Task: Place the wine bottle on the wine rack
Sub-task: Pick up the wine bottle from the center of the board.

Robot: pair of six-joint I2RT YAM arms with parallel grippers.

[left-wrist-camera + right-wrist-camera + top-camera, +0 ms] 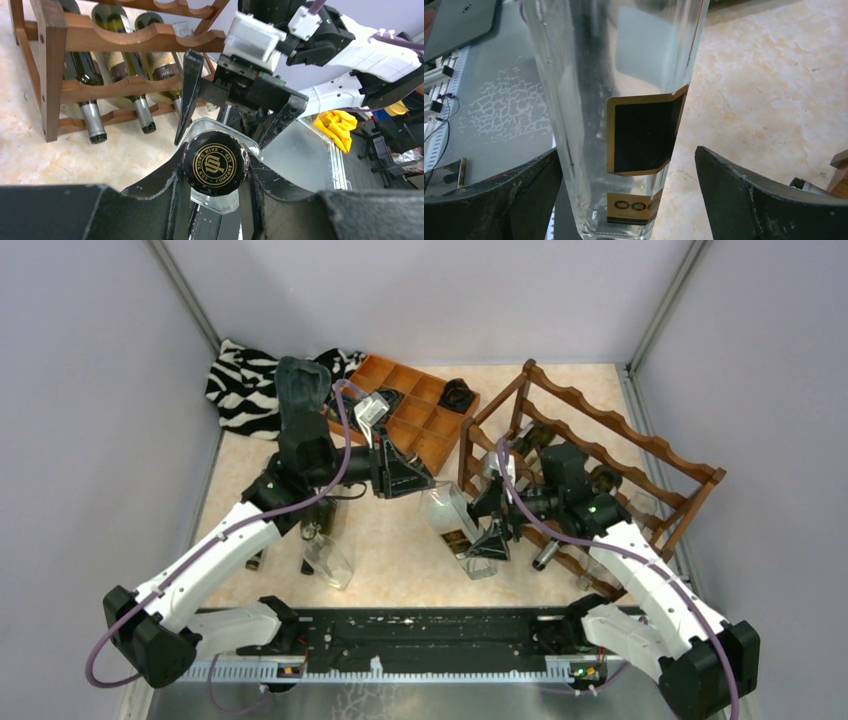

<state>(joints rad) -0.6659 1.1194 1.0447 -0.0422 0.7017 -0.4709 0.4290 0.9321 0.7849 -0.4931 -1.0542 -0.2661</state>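
The wine bottle [452, 518] is a clear square glass bottle with a black and gold label [644, 132] and a black cap [215, 162]. It is held tilted over the table, just left of the wine rack [600, 455]. My left gripper [428, 486] is shut on its neck just under the cap. My right gripper [492, 524] is open and straddles the lower body. The glass lies close to the left finger [524, 195], with a wide gap to the right finger [764, 200]. The rack [100, 85] holds several bottles in its lower tiers.
A flat orange-brown compartment tray [415, 410] with black items lies behind my left gripper. A zebra-striped cloth [245, 380] is at the back left. Another clear bottle [328, 558] lies under my left arm. Grey walls close in the table.
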